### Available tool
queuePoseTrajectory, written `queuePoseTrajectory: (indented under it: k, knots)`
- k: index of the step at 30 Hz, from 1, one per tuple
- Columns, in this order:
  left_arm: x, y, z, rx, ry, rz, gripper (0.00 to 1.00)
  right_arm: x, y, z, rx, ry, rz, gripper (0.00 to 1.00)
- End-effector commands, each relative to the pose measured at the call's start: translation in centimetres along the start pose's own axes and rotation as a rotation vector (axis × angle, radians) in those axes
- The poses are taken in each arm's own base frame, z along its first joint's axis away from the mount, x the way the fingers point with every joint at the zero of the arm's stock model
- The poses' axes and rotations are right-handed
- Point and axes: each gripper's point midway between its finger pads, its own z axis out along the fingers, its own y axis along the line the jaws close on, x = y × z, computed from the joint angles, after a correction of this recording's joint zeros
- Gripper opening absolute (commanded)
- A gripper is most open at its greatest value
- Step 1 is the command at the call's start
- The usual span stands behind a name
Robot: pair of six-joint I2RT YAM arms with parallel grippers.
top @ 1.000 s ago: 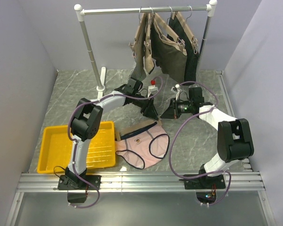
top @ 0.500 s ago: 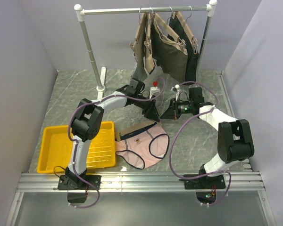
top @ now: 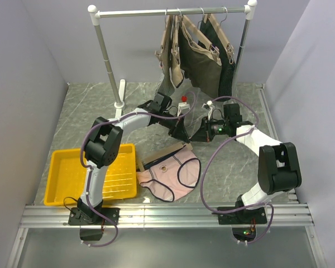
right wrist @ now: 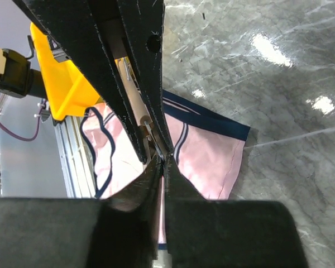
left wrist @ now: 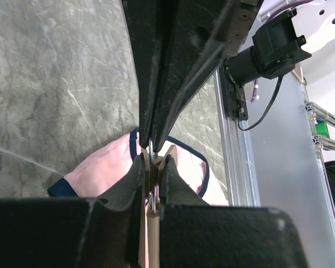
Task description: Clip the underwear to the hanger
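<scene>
Pink underwear (top: 170, 176) lies beneath left gripper (left wrist: 152, 167) and right gripper (right wrist: 163, 162) (both clamped on hanger (top: 164, 152)).

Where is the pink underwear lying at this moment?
In the top view, the underwear lies on the table near centre, just right of the yellow tray, with the hanger across its far edge.

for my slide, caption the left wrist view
Left gripper pinching the hanger above the pink underwear on the marbled table
</scene>
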Motion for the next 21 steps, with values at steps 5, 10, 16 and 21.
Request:
queuePoseTrajectory:
  k: [5, 10, 16, 21]
  knots:
    - [-1.7, -0.3, -0.8, 0.001, -0.022, 0.083, 0.0, -1.2, 0.0, -1.7, 0.066, -0.039, 0.013, 0.33]
    - [-2.2, -0.4, -1.1, 0.003, -0.026, 0.109, 0.0, -0.5, -3.3, -3.6, 0.162, -0.061, 0.158, 0.43]
    - [-2.8, -1.1, -1.1, 0.027, -0.046, 0.125, 0.0, 2.3, -6.9, -2.6, 0.286, 0.027, 0.374, 0.41]
    - [-2.9, -1.5, -1.4, 0.036, -0.045, 0.136, 0.0, 3.2, -7.5, 0.0, 0.349, 0.086, 0.369, 0.45]
